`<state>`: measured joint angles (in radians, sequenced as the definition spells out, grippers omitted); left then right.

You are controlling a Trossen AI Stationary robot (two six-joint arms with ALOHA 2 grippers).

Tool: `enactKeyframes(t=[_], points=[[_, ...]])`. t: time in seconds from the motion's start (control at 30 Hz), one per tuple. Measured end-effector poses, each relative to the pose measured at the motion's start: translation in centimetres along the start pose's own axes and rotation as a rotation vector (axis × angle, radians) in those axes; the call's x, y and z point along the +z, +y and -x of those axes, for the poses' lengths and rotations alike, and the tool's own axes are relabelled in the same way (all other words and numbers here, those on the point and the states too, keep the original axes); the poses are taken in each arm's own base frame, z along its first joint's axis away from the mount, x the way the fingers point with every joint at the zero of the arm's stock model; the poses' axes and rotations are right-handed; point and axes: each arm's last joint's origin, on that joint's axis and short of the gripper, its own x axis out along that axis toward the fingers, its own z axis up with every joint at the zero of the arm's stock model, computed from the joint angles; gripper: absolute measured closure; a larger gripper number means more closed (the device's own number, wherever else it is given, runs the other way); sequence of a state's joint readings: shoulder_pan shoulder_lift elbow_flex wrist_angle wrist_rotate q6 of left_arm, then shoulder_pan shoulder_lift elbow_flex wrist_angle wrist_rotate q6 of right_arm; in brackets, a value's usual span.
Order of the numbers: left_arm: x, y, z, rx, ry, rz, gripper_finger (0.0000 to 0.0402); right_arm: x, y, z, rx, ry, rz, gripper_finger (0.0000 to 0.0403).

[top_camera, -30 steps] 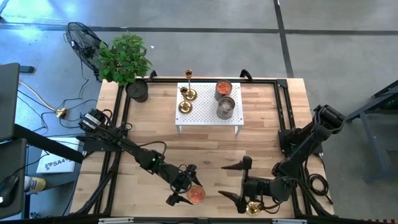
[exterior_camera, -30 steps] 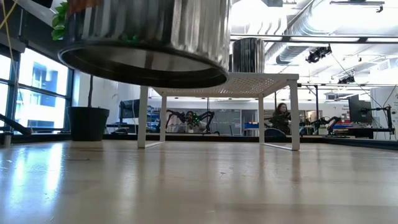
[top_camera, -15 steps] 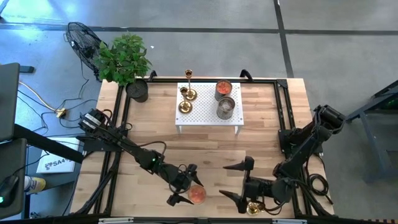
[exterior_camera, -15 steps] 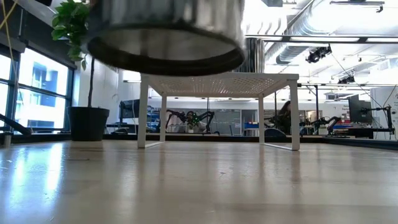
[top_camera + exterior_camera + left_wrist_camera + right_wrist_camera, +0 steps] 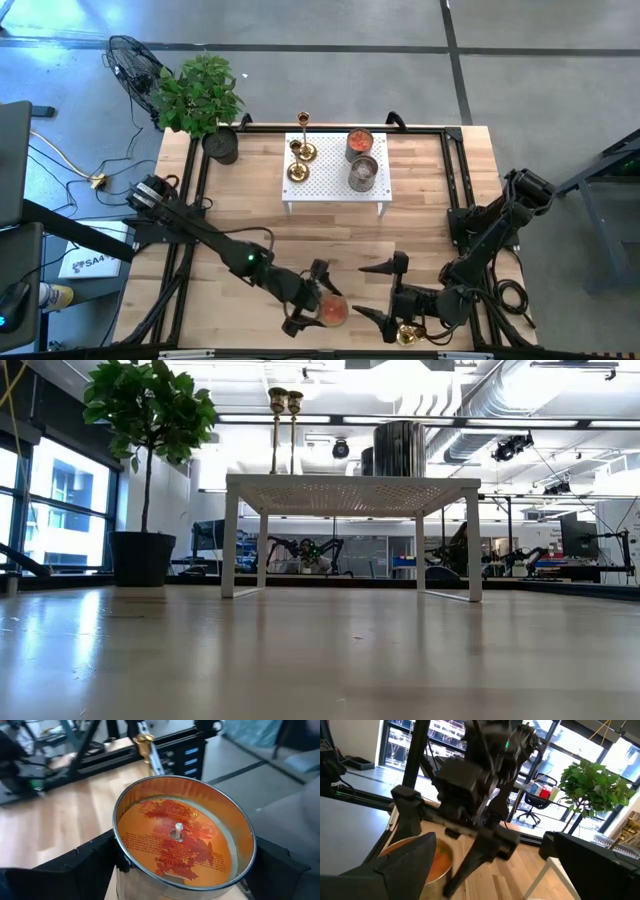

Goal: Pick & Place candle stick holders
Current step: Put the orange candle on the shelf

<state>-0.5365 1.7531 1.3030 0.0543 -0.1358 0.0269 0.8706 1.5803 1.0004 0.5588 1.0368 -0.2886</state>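
**A:** Looking for the candle stick holders (image 5: 298, 160), where do they stand?

**B:** Two are on the white perforated stand (image 5: 330, 185) at the table's far side, in a row along its left edge. They are shiny gold-brass, each with a round flared base and a thin stem. The tall holder (image 5: 303, 120) is farthest back. A third holder (image 5: 407, 333) sits at the near edge of the table, right by the right arm's wrist.

**A:** Can you see that third one properly?

**B:** Barely. From above only a small brass glint shows, and the arm covers the rest. In the left wrist view its cup and stem rise behind the tin's rim and its base is hidden. I cannot tell whether it is upright.

**A:** And the low view?

**B:** Only two brass cups stick up over the stand's top. Their bases are out of sight, and neither arm shows there.

**A:** What are the grippers doing?

**B:** The left gripper (image 5: 177, 870) is clamped around a candle tin (image 5: 333, 311) of orange wax, near the table's front centre. The right gripper (image 5: 358, 290) is just beside it, fingers spread wide and holding nothing.

**A:** Anything else on the stand?

**B:** Two more tins (image 5: 361, 158), on its right half.
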Motion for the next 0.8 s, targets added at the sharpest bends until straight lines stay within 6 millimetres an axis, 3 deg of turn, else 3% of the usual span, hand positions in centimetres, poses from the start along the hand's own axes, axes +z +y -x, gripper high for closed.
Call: enactKeyframes(t=[0.23, 0.4, 0.57, 0.8], points=[[3.3, 0.3, 1.0, 0.040, 0.038, -0.054, 0.0051, 0.2, 0.0, 0.1, 0.013, -0.017, -0.015, 0.0007], [4.3, 0.4, 1.4, 0.038, 0.061, -0.058, 0.0051, 0.7, 1.3, 3.2, -0.058, 0.002, -0.022, 0.0008], [5.5, 0.5, 1.8, 0.052, 0.028, -0.078, 0.0051, 1.0, 2.5, 6.1, -0.014, -0.008, -0.106, 0.0008], [7.8, 0.7, 2.6, 0.056, -0.042, -0.070, 0.0051, -0.8, 2.4, 5.1, -0.031, 0.067, -0.110, 0.0008]])
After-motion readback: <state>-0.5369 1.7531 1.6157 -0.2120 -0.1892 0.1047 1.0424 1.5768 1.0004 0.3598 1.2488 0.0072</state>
